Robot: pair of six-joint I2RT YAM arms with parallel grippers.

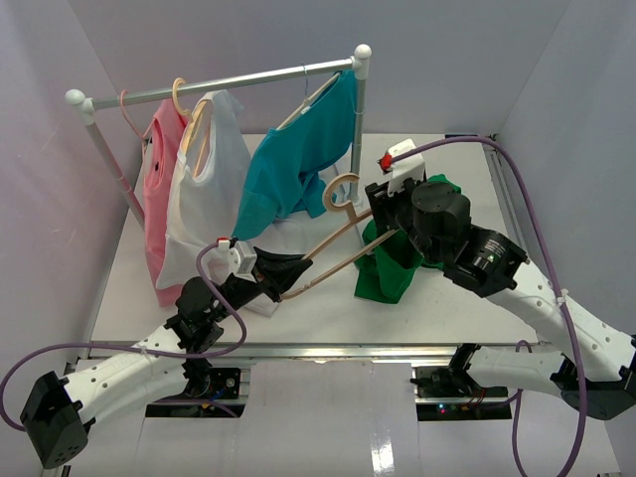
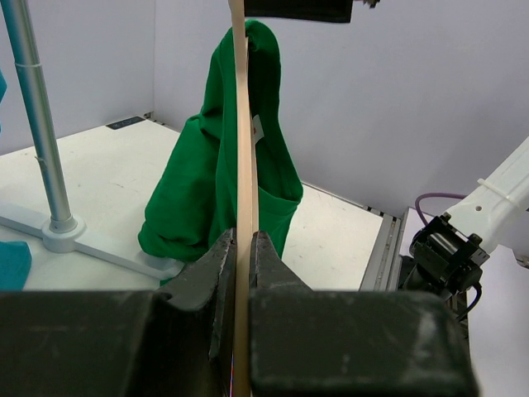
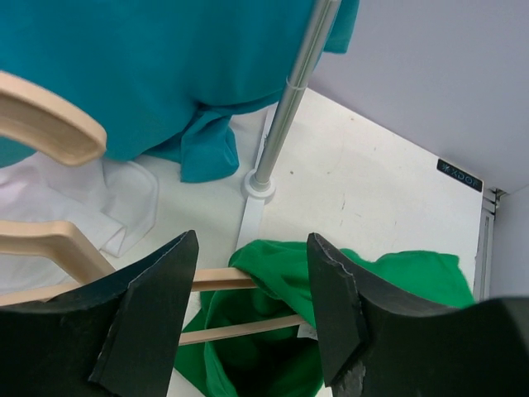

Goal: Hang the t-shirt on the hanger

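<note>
The pale wood hanger [image 1: 338,243] is held slanting over the table, its hook [image 1: 339,190] pointing toward the rack. My left gripper [image 1: 285,285] is shut on its low end; in the left wrist view the hanger [image 2: 243,149] runs edge-on up between the jaws of my left gripper [image 2: 242,241]. The green t-shirt [image 1: 391,270] hangs bunched over the hanger's far end, its lower part on the table. In the right wrist view the hanger's arm [image 3: 216,279] and crossbar [image 3: 240,329] enter the t-shirt [image 3: 289,269] opening. My right gripper [image 3: 254,244] stands open just above that cloth, holding nothing.
A metal rack [image 1: 221,82] at the back carries a pink shirt [image 1: 159,209], a white shirt [image 1: 211,194] and a teal t-shirt [image 1: 293,164]. Its right post [image 3: 291,107] and base foot [image 3: 253,219] stand close behind the green t-shirt. Walls enclose the table.
</note>
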